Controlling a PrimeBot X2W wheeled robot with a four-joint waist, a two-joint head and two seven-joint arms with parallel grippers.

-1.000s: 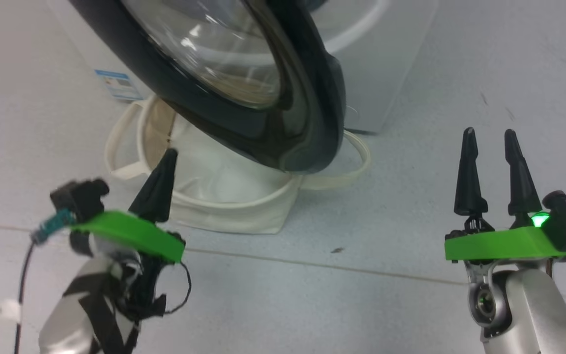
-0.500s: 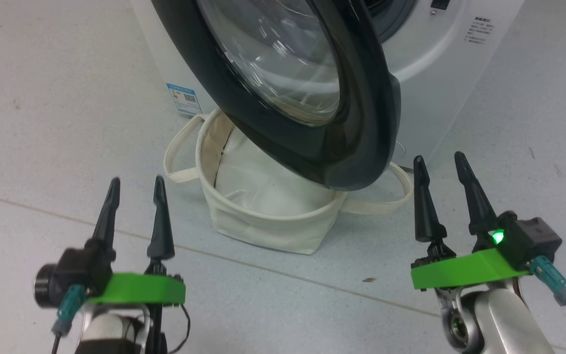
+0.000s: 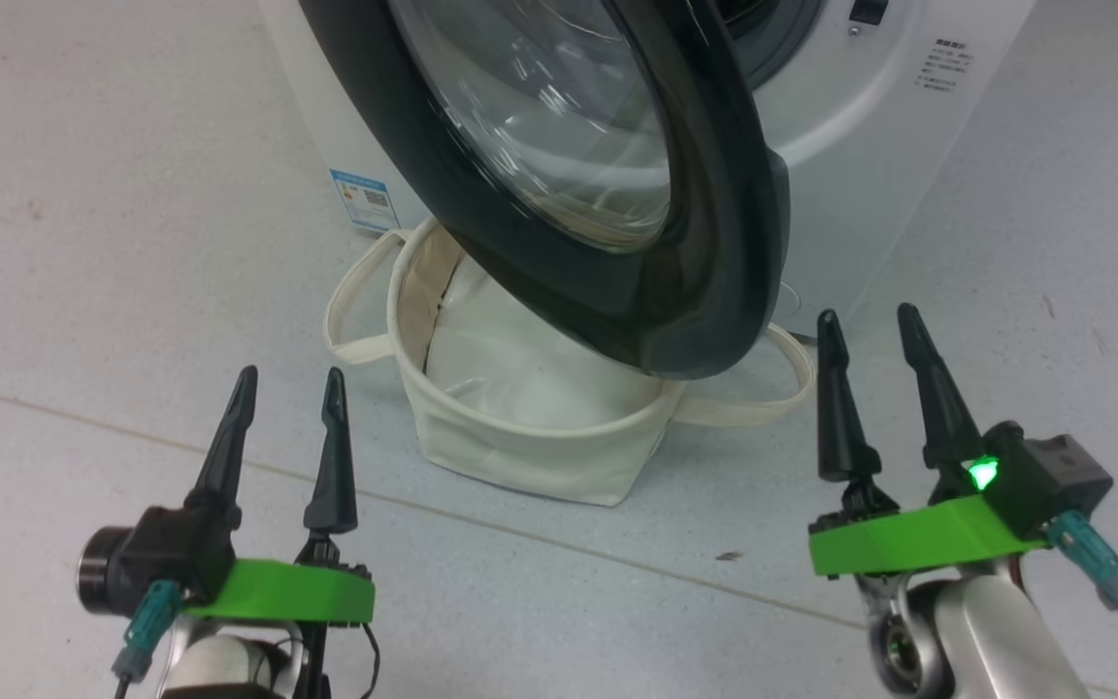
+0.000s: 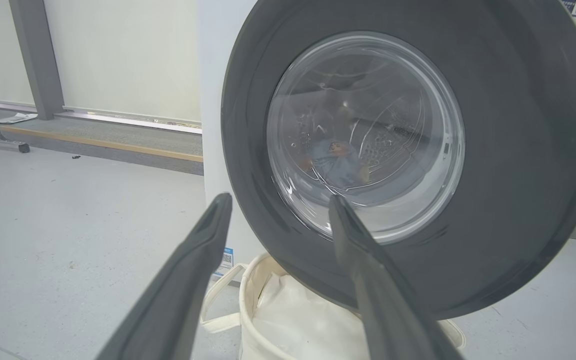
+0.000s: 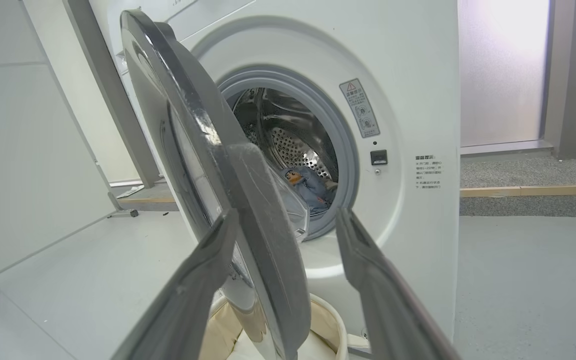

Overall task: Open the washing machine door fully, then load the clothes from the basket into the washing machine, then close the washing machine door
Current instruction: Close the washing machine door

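Moved since a second ago: left claw (image 3: 291,371). Back then pinched shut and tipped over close to the basket (image 3: 520,456). Now at the near left, standing straight, fingers wide apart, holding nothing. Right claw (image 3: 866,311) at the near right, wide and empty, same as before. Head camera lifted too, so more of the washing machine (image 3: 870,107) in the picture.

Clothes (image 5: 310,187): already inside the steel drum (image 5: 288,130), past the grey ring (image 5: 345,150). Blue cloth with a bit of orange. Nothing in the basket. Basket on the floor, right under the washing machine door (image 3: 569,146). Loading done, by the look of it, and shutting the door next.

Door swung out about halfway, hinged on the machine's left side, free edge pointing near, between the two claws and farther off. Shiny black outer face turned left, straight ahead of the left claw. Thin edge just in front of the right claw, the nearer one. Best guess: push the black face from the left, toward the right and far.

Writing: blue label sticker (image 3: 365,199) low on the machine, with a square code. Warning sticker (image 5: 360,107) with a red triangle beside the drum hole. Small block of grey print (image 5: 428,172) lower right of it. All too small to read. Brand: cannot tell.
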